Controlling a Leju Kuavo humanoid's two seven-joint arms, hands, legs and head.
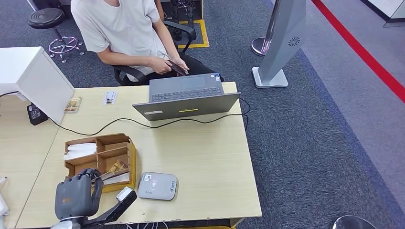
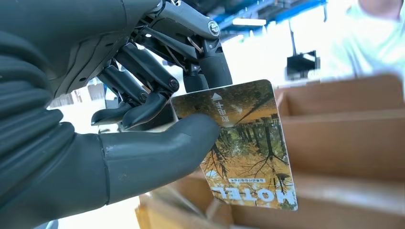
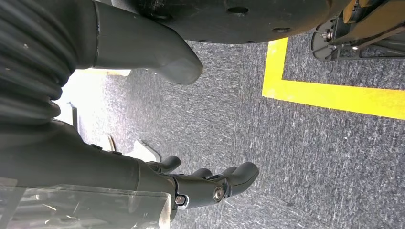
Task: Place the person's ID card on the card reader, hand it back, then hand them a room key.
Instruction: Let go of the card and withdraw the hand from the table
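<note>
Hotel room key card [image 2: 248, 148], pinched by the left hand [image 1: 76, 194] at the head view's lower left, must travel to the person [image 1: 125, 28] seated at upper centre; the right hand [image 3: 210, 183] hangs loosely curled, holding nothing.

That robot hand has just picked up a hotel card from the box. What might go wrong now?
The left hand pinches the room key only near one corner, so it might slip out. The person is looking at a phone and may miss the handover. The laptop sits between them, so the arm might bump it.
</note>
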